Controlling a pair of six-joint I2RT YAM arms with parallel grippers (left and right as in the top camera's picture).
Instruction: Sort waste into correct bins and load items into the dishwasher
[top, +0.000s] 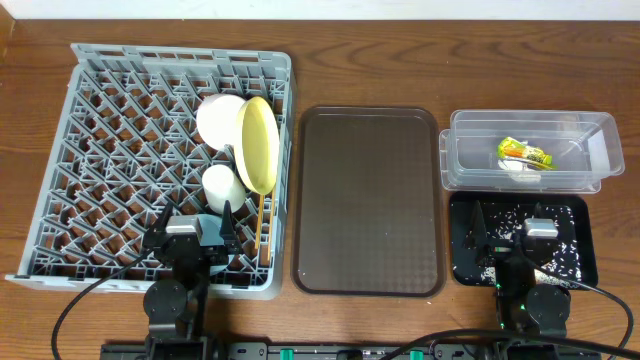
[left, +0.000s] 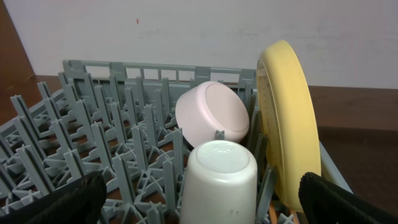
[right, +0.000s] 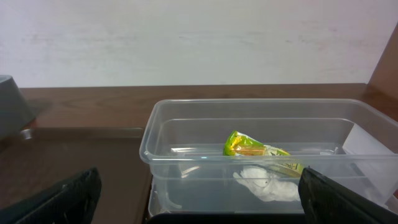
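On the left of the table, the grey dish rack (top: 180, 52) is seen loaded along its right side. The brown tray (top: 368, 200) is set in the middle, just beside it. At far right, the clear tub (top: 470, 150) is placed behind the black tray (top: 590, 240).

Now the arms. The left gripper (left: 199, 202) is held wide open over the rack, nothing gripped. The right gripper (right: 199, 199) is spread just as wide above the black tray, nothing gripped.

In the rack, the yellow plate (top: 258, 143) is stood on edge, with the white bowl (top: 222, 120) tipped beside it. The cup (top: 222, 187) is turned upside down, and the chopsticks (top: 260, 235) are laid nearer the front.

In the tub, the wrapper (top: 525, 153) and white scraps (top: 515, 168) are seen together. Rice (top: 500, 215) is scattered over the black tray.
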